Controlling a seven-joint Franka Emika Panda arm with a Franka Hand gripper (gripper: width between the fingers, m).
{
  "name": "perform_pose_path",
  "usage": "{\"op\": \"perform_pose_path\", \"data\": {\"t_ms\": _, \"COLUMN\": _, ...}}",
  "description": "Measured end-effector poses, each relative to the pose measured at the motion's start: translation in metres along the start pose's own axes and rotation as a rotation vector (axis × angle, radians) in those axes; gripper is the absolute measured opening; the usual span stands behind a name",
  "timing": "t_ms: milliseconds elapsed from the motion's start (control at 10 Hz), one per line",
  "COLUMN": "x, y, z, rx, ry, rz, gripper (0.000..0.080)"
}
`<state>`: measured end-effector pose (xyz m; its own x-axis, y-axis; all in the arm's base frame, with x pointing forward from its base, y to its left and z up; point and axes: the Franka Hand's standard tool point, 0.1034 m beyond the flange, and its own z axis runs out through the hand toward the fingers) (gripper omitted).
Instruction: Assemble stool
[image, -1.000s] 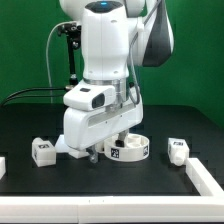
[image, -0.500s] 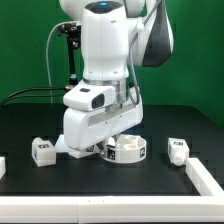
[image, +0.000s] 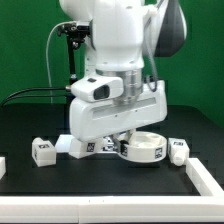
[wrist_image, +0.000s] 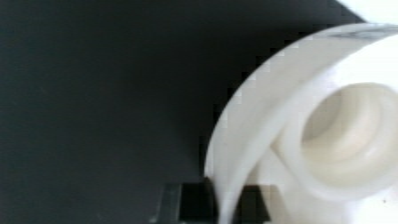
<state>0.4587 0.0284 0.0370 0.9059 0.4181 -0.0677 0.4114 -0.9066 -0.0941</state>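
Tabletop (image: 30, 125) is matt black, edged by a low white border (image: 205, 175), with a green wall (image: 25, 60) behind. 2 dark fingers (wrist_image: 180, 200) are clamped on the rim of the round white plastic disc seat (image: 148, 150), mid-tabletop beneath the white robot arm (image: 115, 40). 1 short white tagged leg (image: 42, 151) sits toward the exterior view's left, a second tagged leg (image: 178, 150) near the seat's other side.

Black table (image: 110, 180): tagged leg (image: 41, 151) at ext. view's left, 2nd leg (image: 178, 151) right.
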Motion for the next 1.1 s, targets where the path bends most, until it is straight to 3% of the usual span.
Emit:
{"op": "perform_pose_path", "data": {"t_ms": 200, "x": 0.016, "y": -0.001, "z": -0.01, "rx": 0.044, "ry": -0.083, "rz": 0.128, "gripper": 0.0025}}
{"op": "perform_pose_path", "data": {"t_ms": 300, "x": 0.016, "y": 0.001, "z": -0.007, "rx": 0.033, "ry": -0.065, "rz": 0.114, "gripper": 0.0025}}
{"op": "perform_pose_path", "data": {"t_ms": 700, "x": 0.012, "y": 0.002, "z": -0.005, "rx": 0.044, "ry": -0.08, "rz": 0.126, "gripper": 0.0025}}
{"op": "perform_pose_path", "data": {"t_ms": 800, "x": 0.023, "y": 0.021, "z": -0.01, "rx": 0.083, "ry": -0.128, "rz": 0.168, "gripper": 0.0025}}
{"op": "perform_pose_path", "data": {"t_ms": 900, "x": 0.043, "y": 0.034, "z": -0.016, "rx": 0.094, "ry": -0.151, "rz": 0.195, "gripper": 0.0025}}
{"op": "perform_pose_path", "data": {"t_ms": 1100, "x": 0.074, "y": 0.035, "z": -0.031, "rx": 0.1, "ry": -0.193, "rz": 0.219, "gripper": 0.0025}}
